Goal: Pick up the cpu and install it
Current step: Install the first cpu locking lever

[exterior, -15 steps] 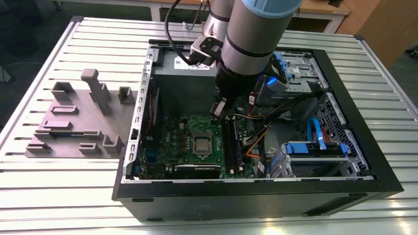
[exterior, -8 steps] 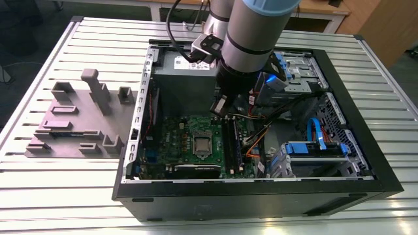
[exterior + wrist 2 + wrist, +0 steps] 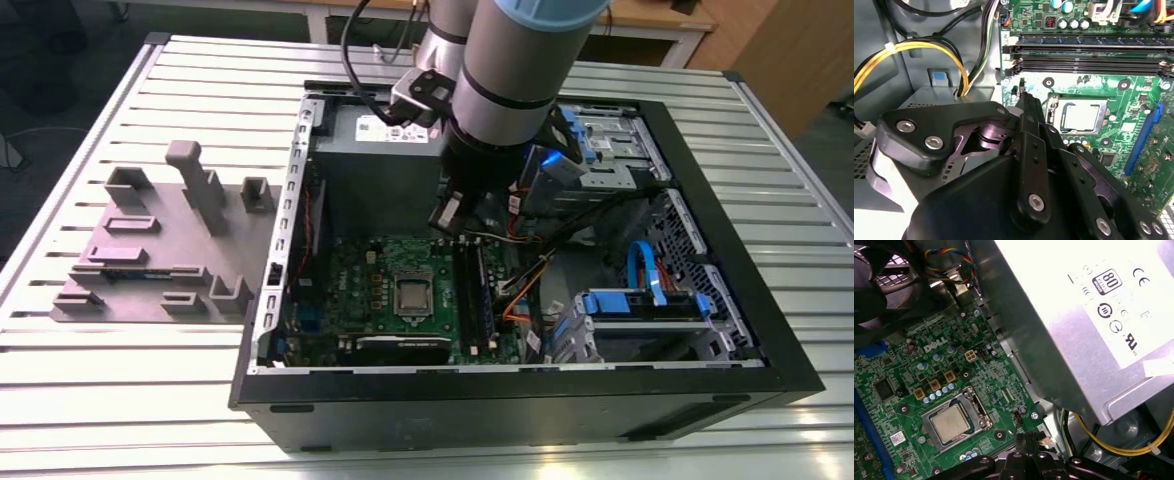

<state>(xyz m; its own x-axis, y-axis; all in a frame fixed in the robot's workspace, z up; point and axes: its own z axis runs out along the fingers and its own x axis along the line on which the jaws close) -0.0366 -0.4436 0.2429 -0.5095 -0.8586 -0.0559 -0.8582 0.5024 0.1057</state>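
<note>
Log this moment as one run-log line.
gripper: empty, above motherboard beside socket | cpu: seated in socket, silver top showing | case: open, on slatted table

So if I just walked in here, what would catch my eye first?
Probably the big grey robot arm reaching down into an open computer case on a slatted metal table. Below it lies the green motherboard, with the cpu shining silver in its socket. A grey block of holders sits at the exterior view's left.
</note>
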